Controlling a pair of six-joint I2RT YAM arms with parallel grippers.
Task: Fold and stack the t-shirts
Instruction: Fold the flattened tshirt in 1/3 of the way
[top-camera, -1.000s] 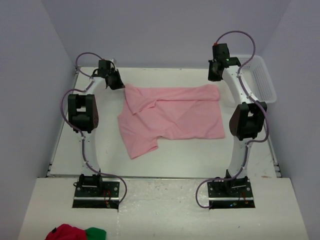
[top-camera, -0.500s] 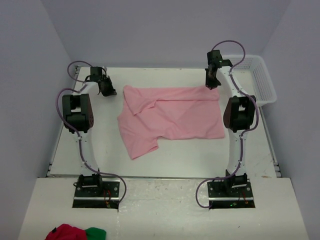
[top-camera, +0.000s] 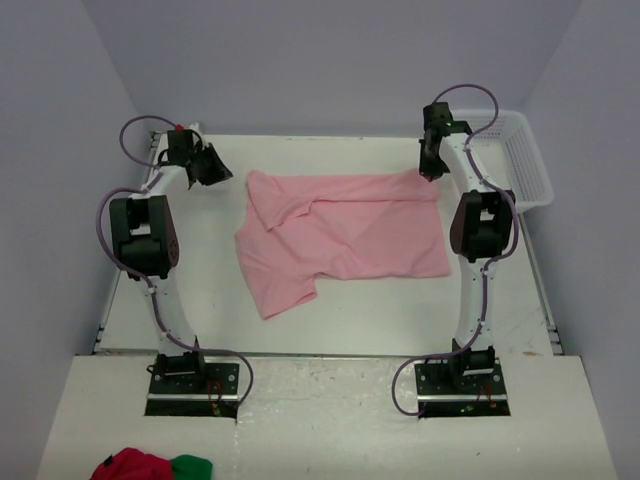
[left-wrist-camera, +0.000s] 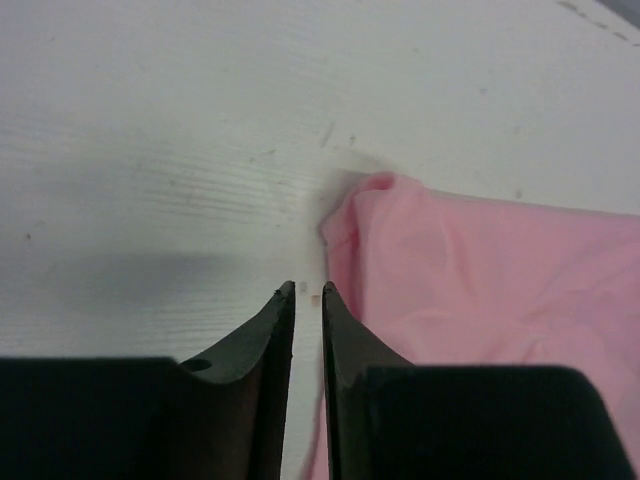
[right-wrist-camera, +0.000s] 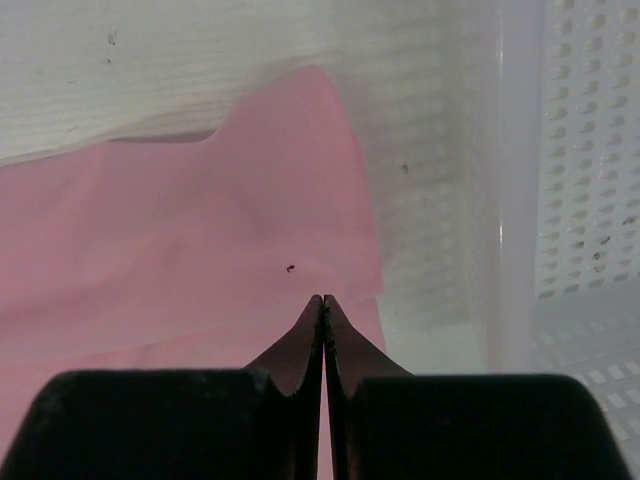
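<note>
Pink t-shirt (top-camera: 340, 235) lying crumpled on the tabletop (top-camera: 400, 305). Left pincer (left-wrist-camera: 308, 291), barely parted and empty, beside its far-left corner; right pincer (right-wrist-camera: 322, 300), closed and empty, above its far-right corner.

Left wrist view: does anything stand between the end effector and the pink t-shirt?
Nothing visible does. The t-shirt has its corner just ahead of the left end effector, slightly to the right in this view, and only the white table and the t-shirt's edge show near the fingertips.
</note>
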